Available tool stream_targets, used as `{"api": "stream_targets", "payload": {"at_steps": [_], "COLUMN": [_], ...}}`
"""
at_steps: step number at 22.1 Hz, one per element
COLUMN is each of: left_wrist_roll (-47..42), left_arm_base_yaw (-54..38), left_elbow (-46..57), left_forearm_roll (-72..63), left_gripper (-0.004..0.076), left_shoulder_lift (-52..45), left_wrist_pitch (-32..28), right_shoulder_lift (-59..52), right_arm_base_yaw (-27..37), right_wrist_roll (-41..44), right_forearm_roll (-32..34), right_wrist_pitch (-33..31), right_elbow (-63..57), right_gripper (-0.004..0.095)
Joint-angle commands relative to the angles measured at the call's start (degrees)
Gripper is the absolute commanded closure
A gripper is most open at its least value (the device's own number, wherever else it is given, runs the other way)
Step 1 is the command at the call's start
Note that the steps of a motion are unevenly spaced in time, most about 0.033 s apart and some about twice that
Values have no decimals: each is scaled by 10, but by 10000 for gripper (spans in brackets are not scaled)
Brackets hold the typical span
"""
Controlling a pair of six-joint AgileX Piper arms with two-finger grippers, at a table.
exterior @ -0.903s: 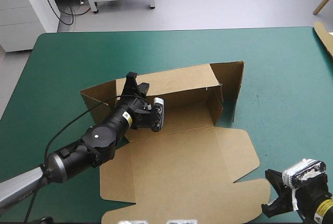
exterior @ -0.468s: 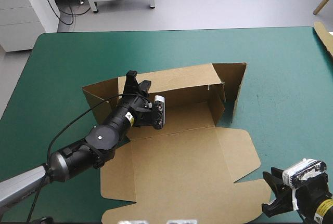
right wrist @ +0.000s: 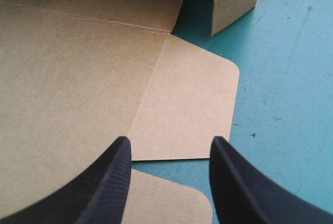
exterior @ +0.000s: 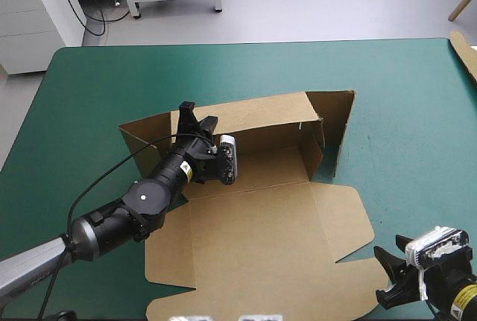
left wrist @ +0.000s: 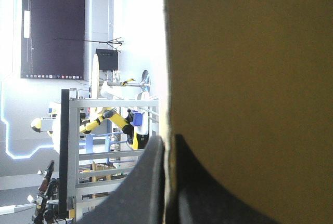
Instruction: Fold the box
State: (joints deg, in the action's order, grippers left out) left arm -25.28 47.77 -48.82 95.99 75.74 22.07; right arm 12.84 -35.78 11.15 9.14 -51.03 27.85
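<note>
High view: the box, a cut sheet of brown board, lies at the middle of the table on the teal-green cover, partly raised. Its long far wall stands upright. At the right end a side wall is up too, with an outer panel standing at an angle just beyond it. At the left end a shorter flap is raised. The lid lies flat toward the table's near edge, its rounded flaps spread on the cover.

The left gripper reaches in over the lid's left part and the tray's floor and grips the far wall near its left end. In the left wrist view its black fingers are all but together with the wall's edge between them.

The right gripper sits near the table's near right corner, just beside the lid's right flaps. In the right wrist view it has its jaws wide apart, hanging over the rounded flap without touching it.

A strip of more board shows at the table's right edge, well apart from the box.
</note>
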Motion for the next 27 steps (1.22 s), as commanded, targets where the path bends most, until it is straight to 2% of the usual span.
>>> {"api": "stream_targets", "payload": {"at_steps": [1, 7, 11, 19, 27], "left_wrist_roll": [-9, -9, -9, -34, -34], "left_arm_base_yaw": [4, 4, 4, 4, 4], "left_elbow": [-14, -14, -14, -14, -14], "left_forearm_roll": [16, 16, 16, 8, 6], "left_gripper": [731, 731, 731, 731, 731], "left_shoulder_lift": [-15, -15, -15, -14, -14], "left_wrist_pitch": [-15, -59, -63, -67, -61], "right_shoulder_lift": [6, 12, 65, 229, 380], "right_arm_base_yaw": [1, 1, 1, 1, 1], "right_wrist_roll": [-3, 15, 22, 78, 78], "right_forearm_roll": [10, 10, 29, 84, 118], "right_wrist_pitch": [45, 45, -9, -31, -106], "right_elbow": [15, 29, 88, 299, 467], "right_gripper": [463, 463, 463, 464, 464]}}
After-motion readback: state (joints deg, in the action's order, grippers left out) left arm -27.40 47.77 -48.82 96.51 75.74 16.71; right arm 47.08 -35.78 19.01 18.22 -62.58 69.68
